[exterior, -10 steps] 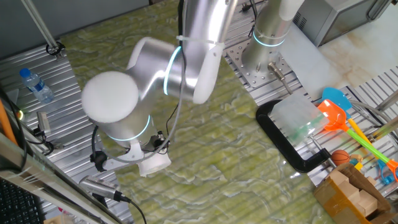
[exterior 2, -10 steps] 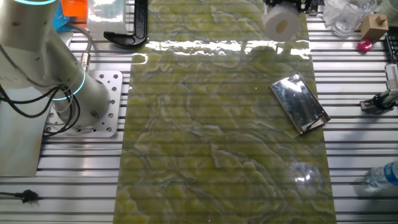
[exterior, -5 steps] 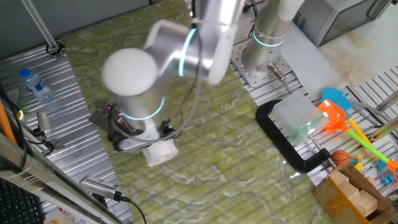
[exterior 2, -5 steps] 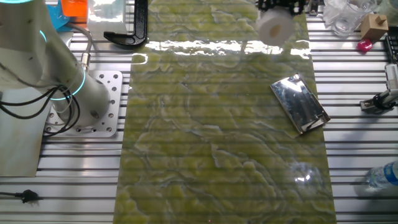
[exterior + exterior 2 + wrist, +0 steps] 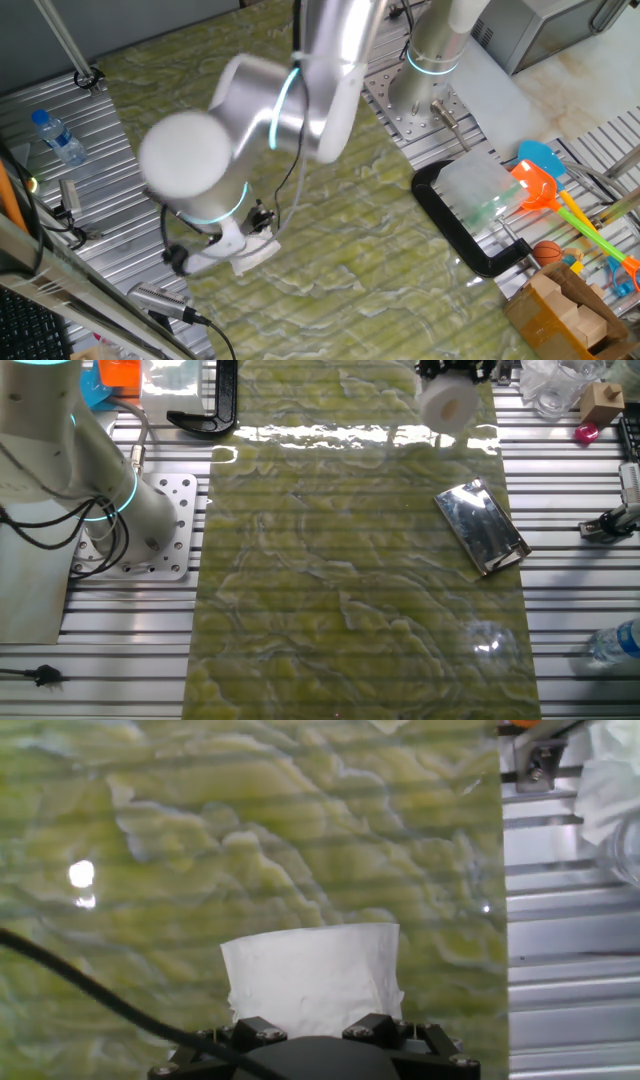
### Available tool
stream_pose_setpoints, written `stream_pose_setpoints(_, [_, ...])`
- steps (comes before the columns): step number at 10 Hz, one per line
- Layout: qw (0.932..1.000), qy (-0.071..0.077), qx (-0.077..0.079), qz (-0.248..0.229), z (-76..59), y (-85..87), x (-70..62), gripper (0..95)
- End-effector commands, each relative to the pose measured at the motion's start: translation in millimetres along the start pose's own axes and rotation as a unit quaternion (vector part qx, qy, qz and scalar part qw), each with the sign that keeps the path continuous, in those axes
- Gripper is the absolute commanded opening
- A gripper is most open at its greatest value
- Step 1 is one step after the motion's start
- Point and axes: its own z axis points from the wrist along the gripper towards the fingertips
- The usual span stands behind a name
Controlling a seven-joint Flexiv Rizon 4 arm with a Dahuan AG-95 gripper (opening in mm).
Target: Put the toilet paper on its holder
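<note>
The toilet paper point(image 5: 447, 402) is a white roll with its core hole facing the camera, held in the air at the far edge of the green mat. My gripper point(image 5: 453, 374) holds it from above. In the hand view the roll point(image 5: 312, 975) fills the lower middle, sticking out past the black gripper mount. In one fixed view the roll point(image 5: 255, 252) shows under the arm's wrist. The holder point(image 5: 482, 526), a shiny dark metal plate with a rod along its edge, lies flat on the mat below and right of the roll, apart from it. My arm hides it in the first fixed view.
A black C-shaped clamp point(image 5: 222, 405) lies at the mat's far left corner, also in the first fixed view point(image 5: 470, 235). A clear water bottle point(image 5: 615, 643) lies on the slats at right. Plastic toys point(image 5: 545, 185) and a wooden block point(image 5: 603, 400) lie off the mat.
The arm swung its elbow right, then back left and lower. The held roll shifted slightly left, then partly back right. The holder has not moved.
</note>
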Motion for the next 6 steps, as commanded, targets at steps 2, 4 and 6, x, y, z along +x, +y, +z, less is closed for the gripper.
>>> stream_pose_setpoints(2, [0.9995, 0.015, -0.020, -0.020, 3.3, 14.8, 1.1, 0.0])
stream_pose_setpoints(4, [0.9977, 0.034, -0.009, -0.059, 3.2, 14.8, 1.1, 0.0])
stream_pose_setpoints(6, [0.9948, 0.033, 0.004, -0.096, 3.1, 14.9, 1.0, 0.0])
